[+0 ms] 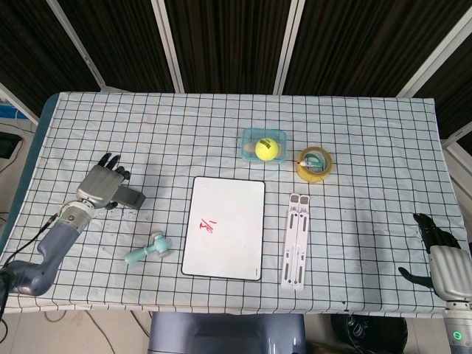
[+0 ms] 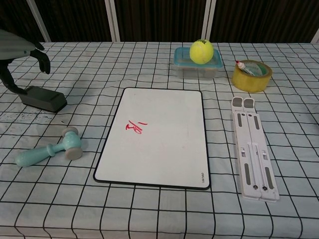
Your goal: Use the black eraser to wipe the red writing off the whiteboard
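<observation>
Directly under left hand (image 1: 102, 184) lies black eraser (image 2: 44, 99).

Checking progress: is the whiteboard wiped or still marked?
Still marked. The red writing shows on the whiteboard, and the eraser lies off the board under the left hand.

The worktop (image 2: 149, 219) wore a matt checked cloth. The whiteboard (image 2: 164, 149) looked smooth and faintly glossy, the black eraser (image 2: 45, 99) matt, perhaps felt-backed. The left hand (image 1: 99, 186) had a dull grey metallic shell. The tennis ball (image 2: 201, 51) was fuzzy, its blue tub (image 2: 197, 69) clear plastic.
</observation>
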Controlling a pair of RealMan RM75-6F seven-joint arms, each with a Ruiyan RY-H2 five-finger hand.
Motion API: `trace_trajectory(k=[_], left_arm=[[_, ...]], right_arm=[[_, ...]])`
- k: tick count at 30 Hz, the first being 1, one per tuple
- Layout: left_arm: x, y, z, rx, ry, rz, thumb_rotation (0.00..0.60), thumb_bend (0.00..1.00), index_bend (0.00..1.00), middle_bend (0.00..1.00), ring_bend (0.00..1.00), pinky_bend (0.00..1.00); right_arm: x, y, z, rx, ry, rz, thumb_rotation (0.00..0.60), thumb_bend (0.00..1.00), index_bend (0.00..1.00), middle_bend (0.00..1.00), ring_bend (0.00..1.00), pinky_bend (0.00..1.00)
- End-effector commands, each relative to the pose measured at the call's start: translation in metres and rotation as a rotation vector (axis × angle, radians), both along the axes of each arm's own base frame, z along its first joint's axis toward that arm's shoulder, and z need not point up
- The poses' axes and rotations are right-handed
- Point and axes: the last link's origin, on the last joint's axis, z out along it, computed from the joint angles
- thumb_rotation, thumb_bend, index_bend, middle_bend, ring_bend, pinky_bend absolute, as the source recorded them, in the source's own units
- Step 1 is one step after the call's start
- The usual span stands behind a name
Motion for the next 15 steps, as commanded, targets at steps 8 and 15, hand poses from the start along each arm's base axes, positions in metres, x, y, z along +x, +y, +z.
trace_trajectory(k=[8,15], left_arm=[[-0.011,0.007,-0.014,0.005,0.005,0.005,0.600,0.14,0.29,0.29,0.00,0.05],[-0.017,0.009,-0.022,-0.004,0.007,0.013,0.600,0.14,0.28,0.29,0.00,0.05]], right_arm=[[0.000,-0.001,0.000,0.000,0.000,-0.002,0.600,0.07,0.06,0.11,0.20,0.21],[0.000,-0.001,0.000,0.000,-0.002,-0.004,0.600,0.07,0.06,0.11,0.20,0.21]])
